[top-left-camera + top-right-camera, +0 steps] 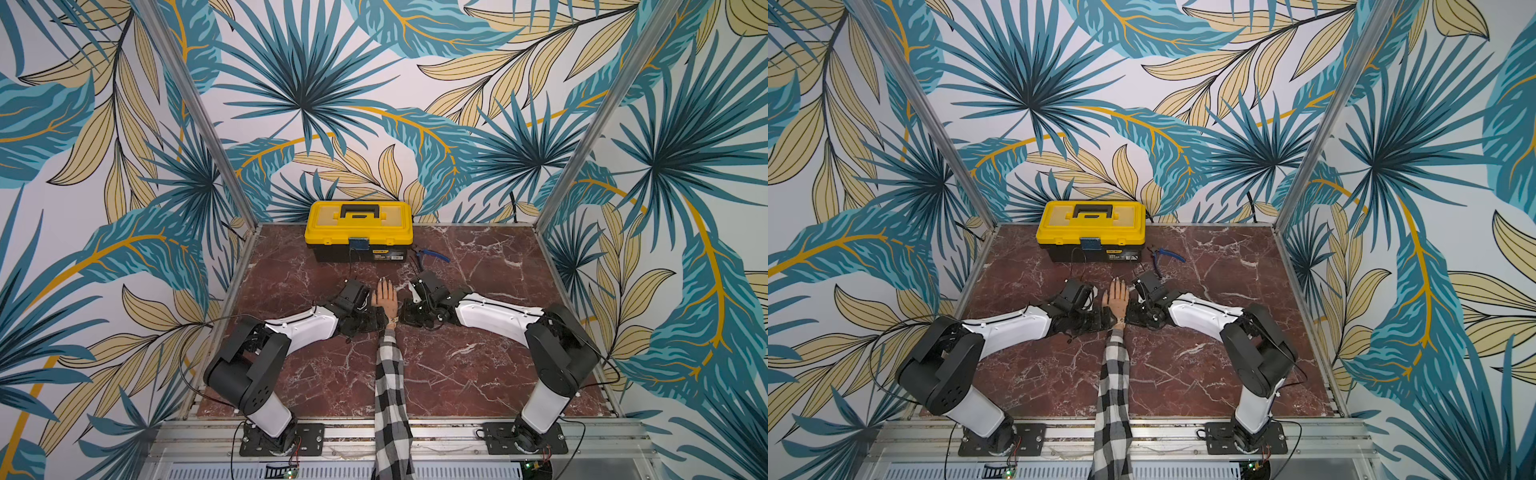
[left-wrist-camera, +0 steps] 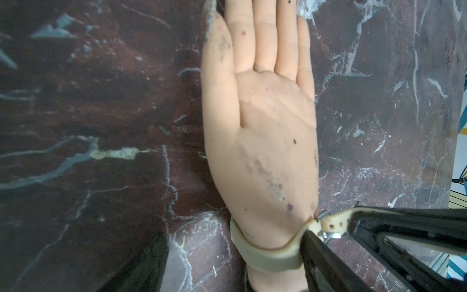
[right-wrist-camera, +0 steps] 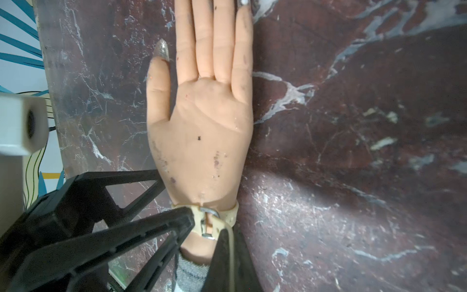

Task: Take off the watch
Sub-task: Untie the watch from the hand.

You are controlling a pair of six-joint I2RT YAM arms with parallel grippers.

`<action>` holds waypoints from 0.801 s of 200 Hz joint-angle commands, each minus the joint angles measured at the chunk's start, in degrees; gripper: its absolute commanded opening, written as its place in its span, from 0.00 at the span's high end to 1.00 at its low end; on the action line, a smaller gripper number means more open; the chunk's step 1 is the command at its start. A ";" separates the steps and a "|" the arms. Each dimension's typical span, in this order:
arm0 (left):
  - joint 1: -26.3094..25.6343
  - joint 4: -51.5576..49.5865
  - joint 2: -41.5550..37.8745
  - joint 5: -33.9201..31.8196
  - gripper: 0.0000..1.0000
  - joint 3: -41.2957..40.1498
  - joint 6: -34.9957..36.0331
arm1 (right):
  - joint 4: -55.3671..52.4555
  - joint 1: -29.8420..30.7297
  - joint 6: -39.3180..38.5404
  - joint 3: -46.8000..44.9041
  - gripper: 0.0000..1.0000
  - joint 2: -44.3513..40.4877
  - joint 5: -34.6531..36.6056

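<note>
The left arm (image 1: 301, 328) and right arm (image 1: 494, 318) wear glossy white shells between matte black joint housings, with thin black cables (image 1: 180, 368) looping alongside. Black base plates (image 1: 311, 432) carry silver screws. The left tool (image 3: 177, 194) has black fingers (image 3: 151, 222) of open triangular lattice.

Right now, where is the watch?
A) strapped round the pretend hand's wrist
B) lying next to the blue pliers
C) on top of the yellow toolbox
A: the watch has its cream strap wrapped round the wrist of the mannequin hand, and its metal buckle shows at that wrist in the right wrist view.
</note>
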 commanded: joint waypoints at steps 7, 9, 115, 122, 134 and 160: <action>0.64 -5.96 2.78 -4.49 0.16 -2.50 0.21 | -1.47 -0.97 0.11 -1.50 1.00 2.31 0.84; 0.60 -5.96 2.81 -4.49 0.16 -2.52 0.14 | -1.20 -0.96 0.17 -1.57 1.00 2.54 0.65; 0.60 -5.85 -0.93 -2.66 0.11 0.28 0.32 | 5.92 -0.96 1.87 -1.15 1.00 3.83 -5.76; 0.56 -5.79 -1.44 -2.22 0.10 0.83 0.28 | 6.13 -1.00 1.89 -1.29 1.00 3.78 -5.81; 0.56 -5.86 -2.10 -1.56 0.09 2.02 0.05 | 6.28 -0.96 2.06 -1.50 1.00 3.62 -5.75; 0.53 -5.86 -2.85 -0.30 0.08 4.58 0.12 | 6.71 -0.97 2.16 -1.81 1.00 3.56 -5.77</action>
